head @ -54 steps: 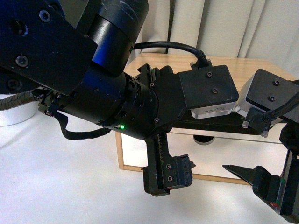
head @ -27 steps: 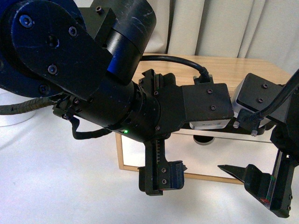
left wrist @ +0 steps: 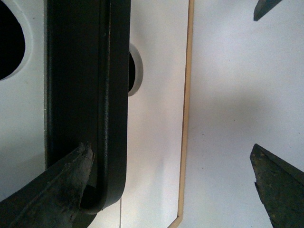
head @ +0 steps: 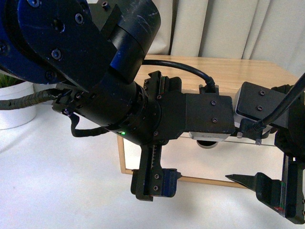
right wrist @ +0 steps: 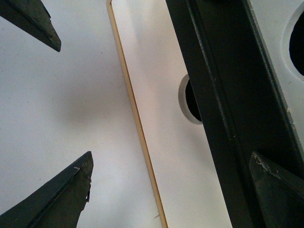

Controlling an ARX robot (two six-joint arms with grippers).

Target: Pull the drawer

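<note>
The drawer [head: 212, 162] is a white front in a low wooden cabinet, mostly hidden behind both arms. In the left wrist view its black bar handle [left wrist: 95, 85] runs along the front beside a half-round notch [left wrist: 135, 71]. My left gripper [left wrist: 171, 148] is open, and one of its fingers [left wrist: 61, 190] lies against the handle's rounded end. In the right wrist view the handle [right wrist: 223, 95] passes by the notch [right wrist: 189, 99]. My right gripper [right wrist: 171, 156] is open, with one of its fingertips [right wrist: 273, 183] over the handle. Neither gripper holds anything.
The cabinet's wooden top [head: 238, 71] stands before pale curtains [head: 228, 28]. A white pot [head: 14, 112] with a plant sits at the far left. The left arm [head: 95, 71] fills much of the front view. A white tabletop [head: 57, 191] lies in front.
The left arm has swung down and leftward, its lower finger shifting left. The right gripper has dropped slightly and sits closer to the left wrist.
</note>
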